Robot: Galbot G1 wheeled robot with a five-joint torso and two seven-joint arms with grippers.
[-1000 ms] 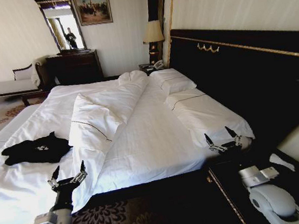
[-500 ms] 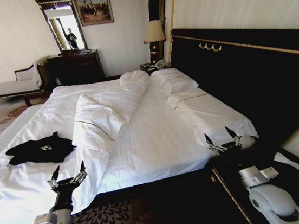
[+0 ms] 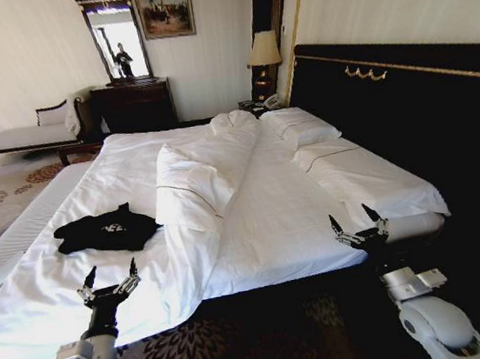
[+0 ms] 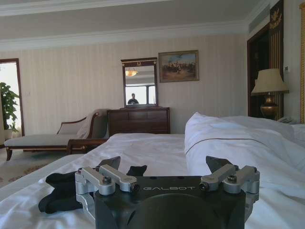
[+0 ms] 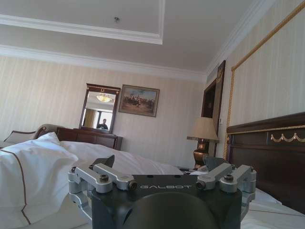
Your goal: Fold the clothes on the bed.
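The bed (image 3: 263, 220) is covered in white sheets, with a folded duvet (image 3: 196, 180) laid along its middle. A black T-shirt (image 3: 106, 231) with small white lettering, too small to be read, is seen crumpled on the near left part of the bed. "GALBOT" is printed on both tool bodies. The left tool (image 3: 110, 279) is held with fingers apart over the near left edge of the bed; the right tool (image 3: 356, 222) is held apart at the near right corner.

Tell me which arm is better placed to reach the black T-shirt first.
Probably the left. Its open tool hangs over the near edge of the bed, with the T-shirt just ahead of it. The right tool, also open, is near the pillow side, with the folded duvet between it and the shirt.
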